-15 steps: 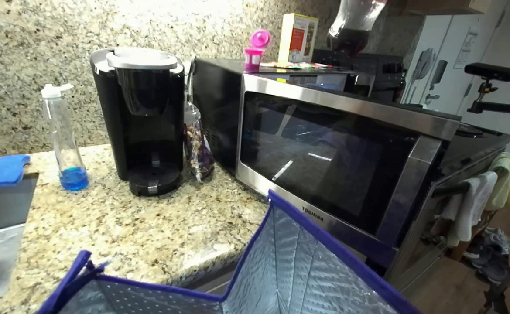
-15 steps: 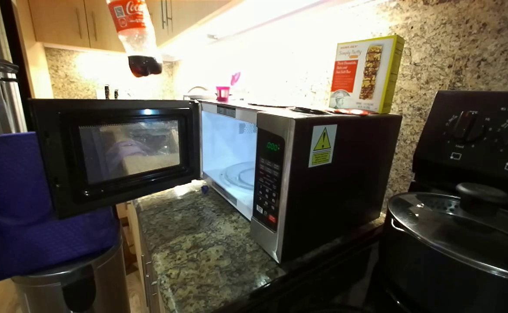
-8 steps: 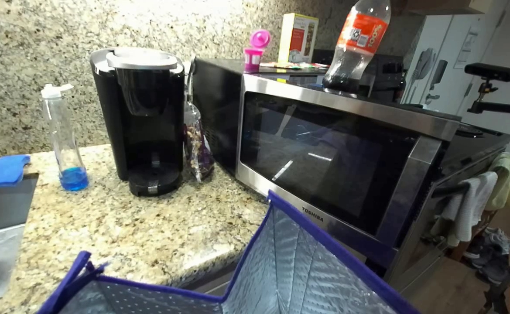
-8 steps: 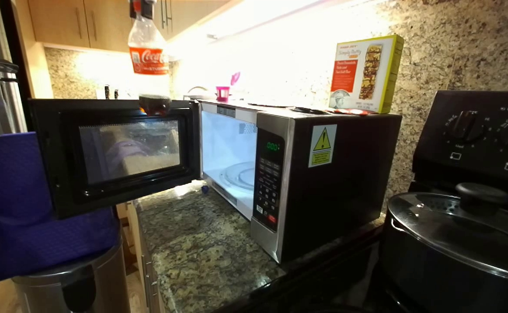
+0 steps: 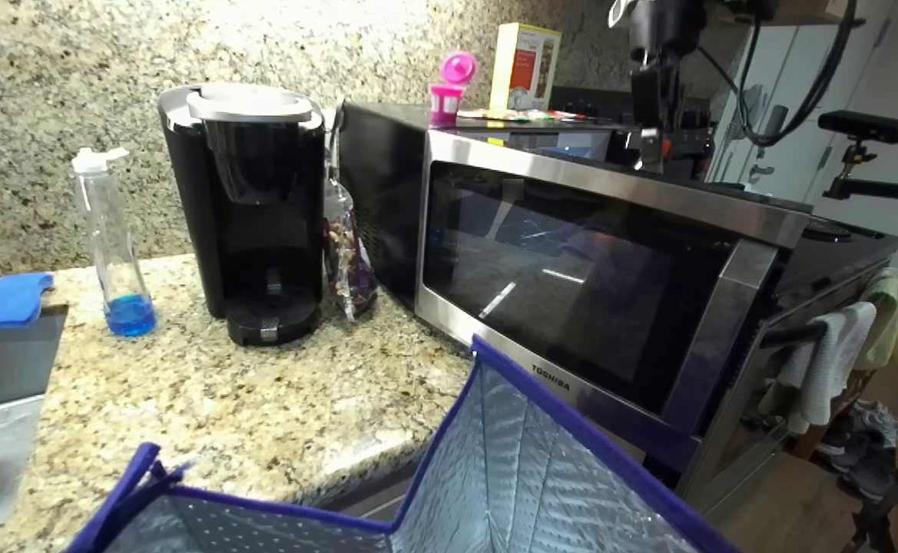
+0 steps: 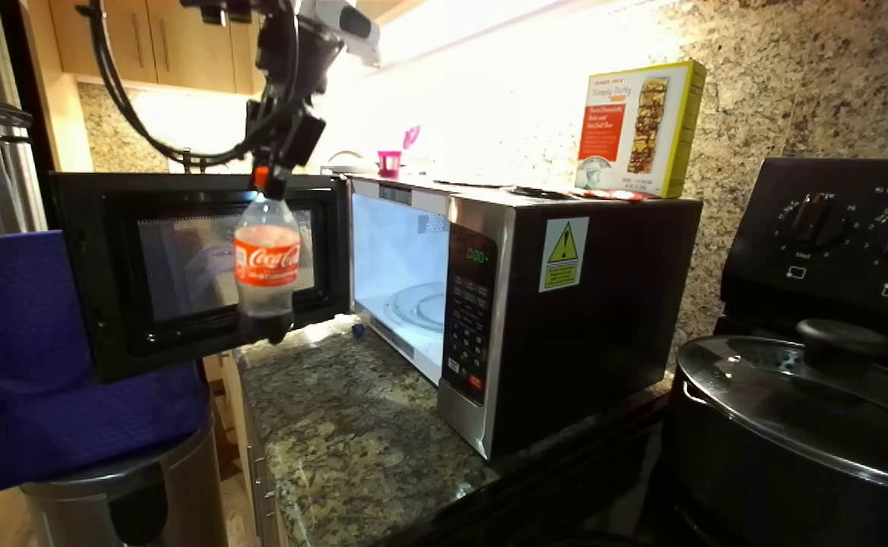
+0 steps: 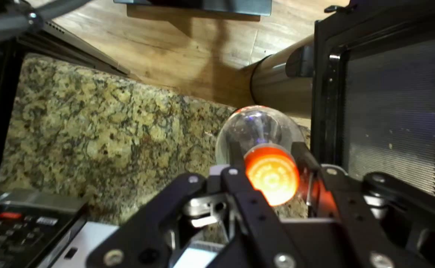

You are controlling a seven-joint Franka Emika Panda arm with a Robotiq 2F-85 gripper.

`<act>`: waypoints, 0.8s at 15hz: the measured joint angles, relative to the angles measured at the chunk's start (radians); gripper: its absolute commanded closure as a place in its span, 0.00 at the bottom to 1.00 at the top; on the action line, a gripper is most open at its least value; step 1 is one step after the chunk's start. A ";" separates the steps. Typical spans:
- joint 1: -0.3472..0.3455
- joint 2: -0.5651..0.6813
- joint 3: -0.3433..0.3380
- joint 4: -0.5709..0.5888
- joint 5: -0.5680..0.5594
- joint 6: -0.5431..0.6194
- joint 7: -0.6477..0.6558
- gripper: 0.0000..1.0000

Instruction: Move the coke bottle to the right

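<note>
The red-capped, red-labelled coke bottle [image 6: 267, 262] of clear plastic is well below its place in the earlier frame, and the black two-fingered gripper [image 7: 269, 154] is down with it, now showing in both exterior views. The fingers [image 7: 236, 158] stand apart by about the width of the red plastic cap [image 7: 273, 178] and pinch it from both sides, so the hand has hold of the bottle by its top.

In an exterior view the bottle hangs nearly upright beside the black-framed, glass-windowed microwave door [image 6: 200, 262], which is swung wide. In an exterior view facing the outside of that door, only a small patch of red [image 5: 665, 147] shows at the fingers, probably the cap.

Grasping and lifting look done, and the carry seems near its end. The bottle is above the front part of the speckled brown granite counter [image 6: 360, 425]; its base looks clear of the stone, though the gap is hard to judge. Left to do, as I read it: set the base down, release the cap and raise the hand away. Whether this spot is far enough to the right I cannot tell, as the task does not say whose right. In the wrist view the bottle overlaps the counter's front edge, with a brushed-steel bin [image 7: 282, 82] beyond, so it may need shifting inward before release.
</note>
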 measured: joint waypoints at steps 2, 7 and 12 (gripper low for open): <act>-0.028 -0.001 0.025 -0.113 0.000 0.046 0.008 0.87; -0.060 -0.045 0.057 -0.301 -0.005 0.109 0.083 0.87; -0.061 -0.220 0.103 -0.419 -0.045 0.110 0.221 0.87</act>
